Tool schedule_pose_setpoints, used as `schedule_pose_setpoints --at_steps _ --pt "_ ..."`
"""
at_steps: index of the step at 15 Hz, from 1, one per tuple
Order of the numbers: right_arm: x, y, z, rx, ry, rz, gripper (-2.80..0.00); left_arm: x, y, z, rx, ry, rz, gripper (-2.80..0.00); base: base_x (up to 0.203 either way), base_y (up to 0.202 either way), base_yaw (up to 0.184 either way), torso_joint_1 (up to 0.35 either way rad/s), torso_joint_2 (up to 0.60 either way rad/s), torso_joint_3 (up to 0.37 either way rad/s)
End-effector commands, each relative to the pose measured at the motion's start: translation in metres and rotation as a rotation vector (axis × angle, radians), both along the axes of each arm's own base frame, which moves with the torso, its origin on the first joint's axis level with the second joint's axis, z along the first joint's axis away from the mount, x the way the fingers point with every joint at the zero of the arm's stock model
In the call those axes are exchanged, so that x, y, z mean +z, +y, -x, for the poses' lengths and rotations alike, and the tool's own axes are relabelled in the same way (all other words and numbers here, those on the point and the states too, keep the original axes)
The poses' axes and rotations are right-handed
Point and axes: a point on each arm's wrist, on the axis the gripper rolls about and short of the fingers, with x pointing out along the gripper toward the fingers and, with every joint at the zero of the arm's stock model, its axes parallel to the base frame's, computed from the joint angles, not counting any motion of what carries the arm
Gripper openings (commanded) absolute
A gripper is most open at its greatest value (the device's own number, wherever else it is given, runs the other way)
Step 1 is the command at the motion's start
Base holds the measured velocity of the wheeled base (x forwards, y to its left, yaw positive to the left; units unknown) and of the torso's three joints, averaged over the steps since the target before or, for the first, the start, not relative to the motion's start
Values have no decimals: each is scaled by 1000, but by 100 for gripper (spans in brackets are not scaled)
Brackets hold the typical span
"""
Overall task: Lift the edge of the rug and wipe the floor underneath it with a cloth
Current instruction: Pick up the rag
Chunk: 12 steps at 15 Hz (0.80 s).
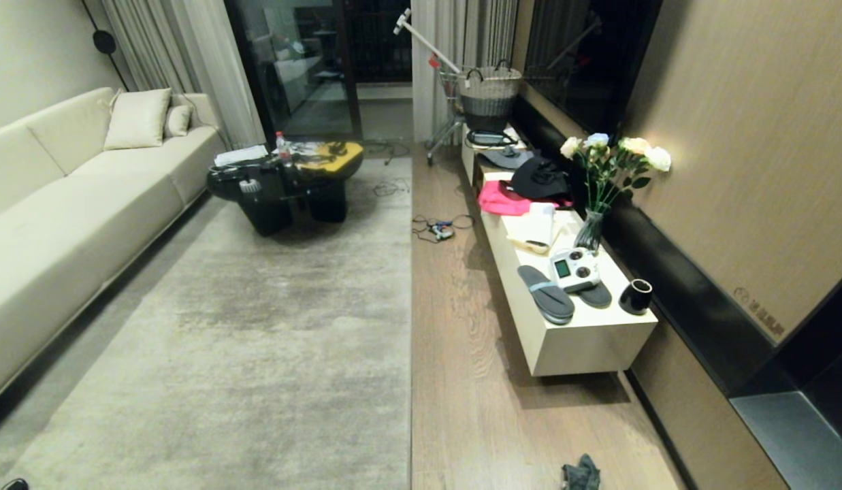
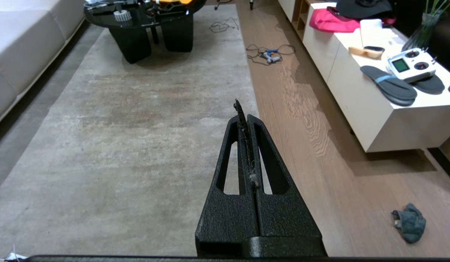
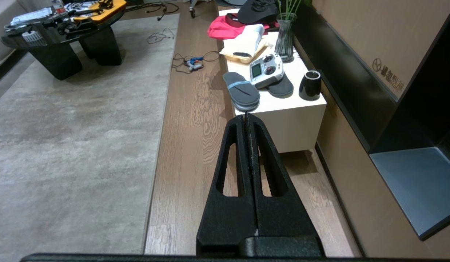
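Head view shows the rug edge running straight from near to far, lying flat against the floor on its right. Faint printed characters on the right wall panel are too small to read. Crumpled, the cloth lies on the near floor, right of the rug. Left gripper and right gripper are both pressed closed, holding nothing.
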Motion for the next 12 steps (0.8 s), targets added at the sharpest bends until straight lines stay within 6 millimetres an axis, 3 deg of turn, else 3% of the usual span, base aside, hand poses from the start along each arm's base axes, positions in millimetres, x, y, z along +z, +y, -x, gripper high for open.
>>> schedule_pose_setpoints --at_steps 1,6,12 --pt "0 0 0 0 1 -1 -280 0 0 0 0 2 -1 -280 0 0 0 -143 335 210" --pt "0 0 0 0 1 -1 -280 0 0 0 0 2 0 -280 0 0 0 -145 362 221" --pt "0 0 0 0 1 -1 -280 0 0 0 0 1 0 -280 0 0 0 -189 531 337"
